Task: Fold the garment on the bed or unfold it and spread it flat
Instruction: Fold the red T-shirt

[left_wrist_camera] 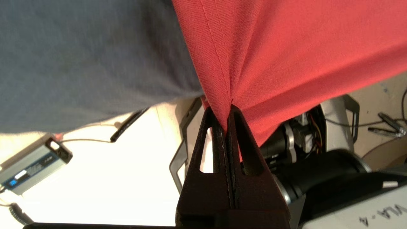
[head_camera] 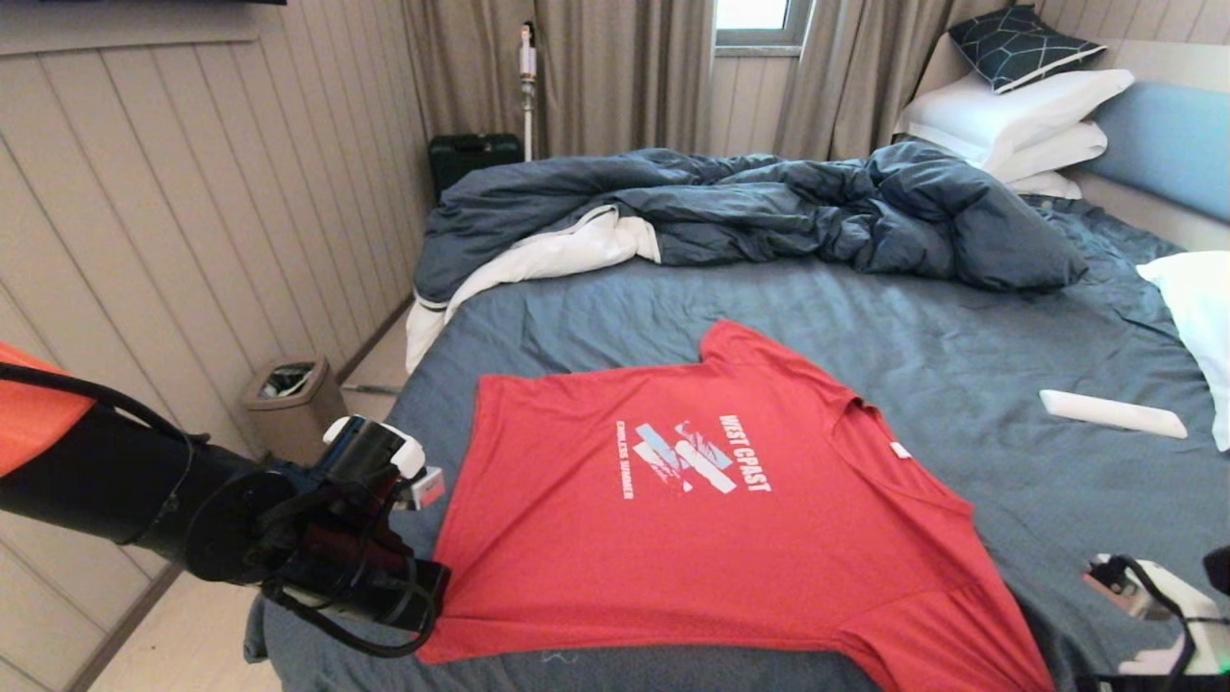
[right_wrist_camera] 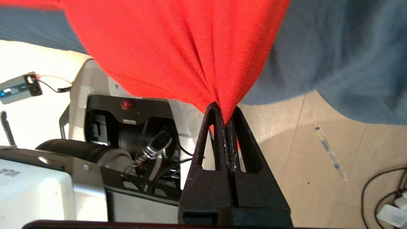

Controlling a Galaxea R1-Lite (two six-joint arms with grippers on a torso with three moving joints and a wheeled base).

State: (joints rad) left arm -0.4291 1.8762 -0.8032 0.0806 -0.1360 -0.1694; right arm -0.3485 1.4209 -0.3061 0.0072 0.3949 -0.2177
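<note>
At near bed edge, left gripper (left_wrist_camera: 226,109): jaws pinched on shirt (head_camera: 692,538) hem corner.
Right gripper (right_wrist_camera: 224,116): pressed together on shirt's other near corner.
Shirt: lay print-up, spread across bed (head_camera: 942,356), near edge overhanging.
Duvet (head_camera: 769,207): bunched beyond shirt.

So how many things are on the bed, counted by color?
Red: 1, the T-shirt
Dark blue: 2, the duvet and patterned cushion
White: 4, three pillows and a flat bar
Total: 7
</note>
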